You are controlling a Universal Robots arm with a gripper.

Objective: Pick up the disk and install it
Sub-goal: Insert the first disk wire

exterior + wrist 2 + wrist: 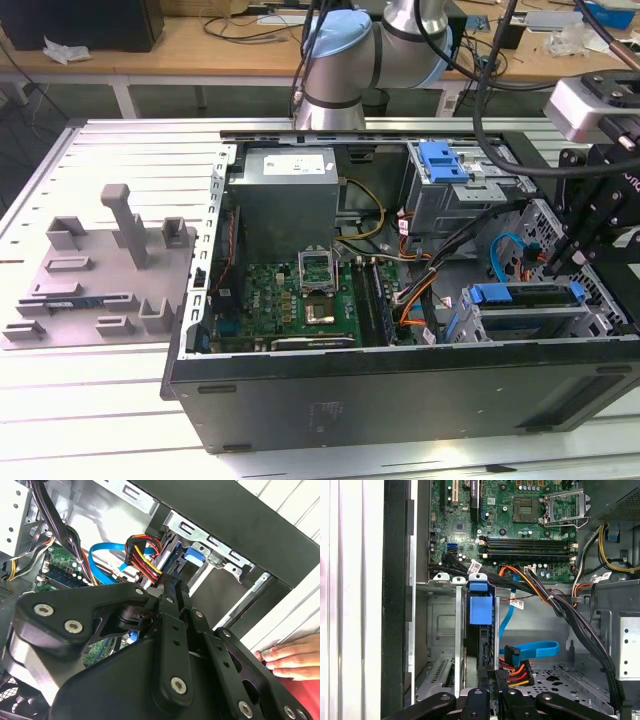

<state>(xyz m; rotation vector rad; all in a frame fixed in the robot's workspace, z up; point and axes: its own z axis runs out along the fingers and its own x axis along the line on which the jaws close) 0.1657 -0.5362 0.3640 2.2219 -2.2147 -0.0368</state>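
Note:
The disk (530, 296) stands on edge in the drive cage (600, 300) at the front corner of the open computer case, on the exterior view's right. Its blue frame runs along the top, and a blue tab caps one end in both wrist views (480, 609) (194, 555). My gripper (565, 262) hangs right above the disk's end nearest the case wall. It is a black linkage in both wrist views (491, 692) (172, 587), close over the disk's edge. Whether it touches the disk is hidden.
Orange and red power wires (515, 672) and a blue data cable (532, 650) lie beside the cage. The motherboard (300, 300) covers part of the case floor. A second blue-topped bay (445, 160) sits at the back. A grey fixture (100, 270) stands on the table. A person's hand (295, 657) rests outside the case.

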